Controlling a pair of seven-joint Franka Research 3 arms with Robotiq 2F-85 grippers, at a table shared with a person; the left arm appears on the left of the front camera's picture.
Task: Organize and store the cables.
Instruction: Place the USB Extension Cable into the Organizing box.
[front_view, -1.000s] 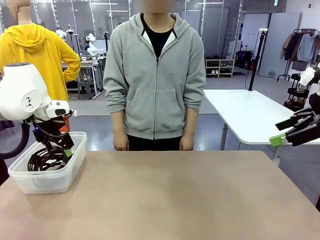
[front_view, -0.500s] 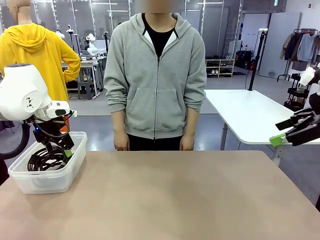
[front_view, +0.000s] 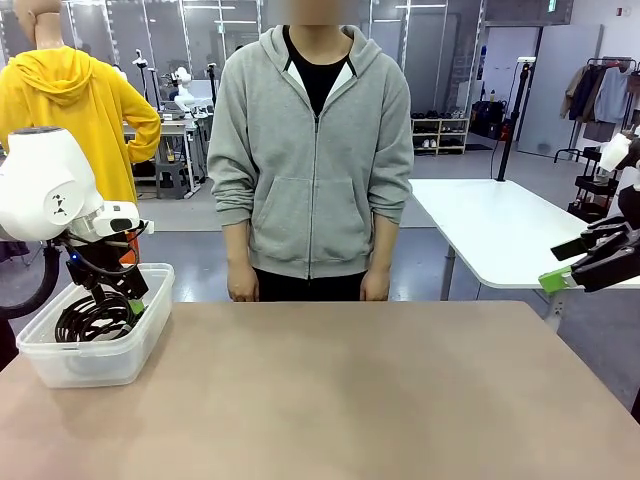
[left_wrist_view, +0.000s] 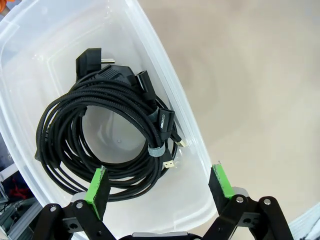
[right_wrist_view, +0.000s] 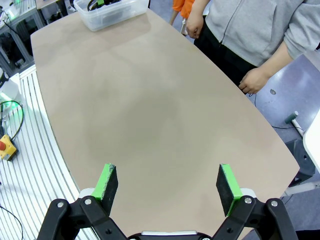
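left gripper (left_wrist_view: 160, 182) hangs spread wide over the clear bin (left_wrist_view: 172, 97), gripping nothing; cables (left_wrist_view: 100, 130) lie coiled inside; right gripper (right_wrist_view: 167, 182) gapes empty above the table (right_wrist_view: 150, 115)

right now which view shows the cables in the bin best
The left wrist view: it looks straight down on the coiled cables and their plug ends in the clear bin. The front view shows them partly hidden; the right wrist view barely.

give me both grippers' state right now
left gripper: open, empty, over the bin of cables.
right gripper: open, empty.
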